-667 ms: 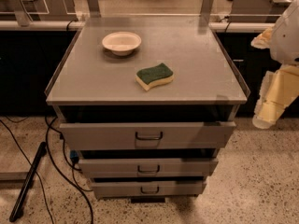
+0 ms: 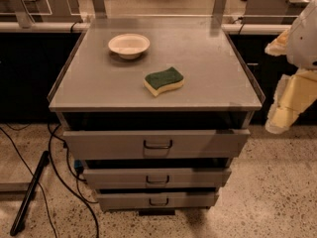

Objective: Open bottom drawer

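Observation:
A grey metal cabinet has three drawers stacked under its top (image 2: 198, 48). The bottom drawer (image 2: 129, 201) has the narrowest front and a small dark loop handle (image 2: 159, 202) at its centre; it sits lowest, near the floor. The middle drawer (image 2: 119, 178) and the widest top drawer (image 2: 109, 144) are above it. My gripper (image 2: 290, 103) hangs at the right edge of the view, beside the cabinet's right side, higher than the top drawer and well above and right of the bottom drawer.
A white bowl (image 2: 129, 45) and a green-and-yellow sponge (image 2: 164, 80) lie on the cabinet top. Black cables (image 2: 57, 157) and a dark bar (image 2: 29, 192) lie on the speckled floor at the left. Dark counters stand behind.
The arm at the right has closed its gripper slightly. The drawers, bowl and sponge have not moved.

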Motion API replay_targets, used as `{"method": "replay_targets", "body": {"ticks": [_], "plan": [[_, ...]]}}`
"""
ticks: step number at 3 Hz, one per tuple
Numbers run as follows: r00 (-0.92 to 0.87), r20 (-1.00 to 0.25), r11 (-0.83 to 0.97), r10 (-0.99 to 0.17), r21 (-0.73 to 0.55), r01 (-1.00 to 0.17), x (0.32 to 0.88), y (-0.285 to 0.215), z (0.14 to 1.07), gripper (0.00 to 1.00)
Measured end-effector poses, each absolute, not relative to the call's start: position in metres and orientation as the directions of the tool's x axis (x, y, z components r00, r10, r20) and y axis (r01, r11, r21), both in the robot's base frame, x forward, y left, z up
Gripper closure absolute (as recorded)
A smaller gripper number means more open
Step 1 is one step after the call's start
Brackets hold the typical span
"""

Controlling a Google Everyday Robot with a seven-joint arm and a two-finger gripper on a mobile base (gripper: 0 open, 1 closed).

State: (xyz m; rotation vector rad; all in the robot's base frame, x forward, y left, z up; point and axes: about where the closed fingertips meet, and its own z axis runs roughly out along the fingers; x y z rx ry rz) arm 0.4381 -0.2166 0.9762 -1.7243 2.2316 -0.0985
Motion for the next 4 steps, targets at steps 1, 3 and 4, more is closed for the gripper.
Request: {"method": "replay_targets", "body": {"ticks": [1,3,4], "plan": [[-0.230,-0.235,0.287,-0.944,-0.247,-0.925,0.432,-0.216,0.959,0.36],[-0.283,-0.274,0.317,-0.919,-0.089,-0.944,0.377,-0.205,0.833,0.86],[-0.329,-0.223,0.322,-0.917,0.068,-0.944,0.340,-0.199,0.760,0.71]]}}
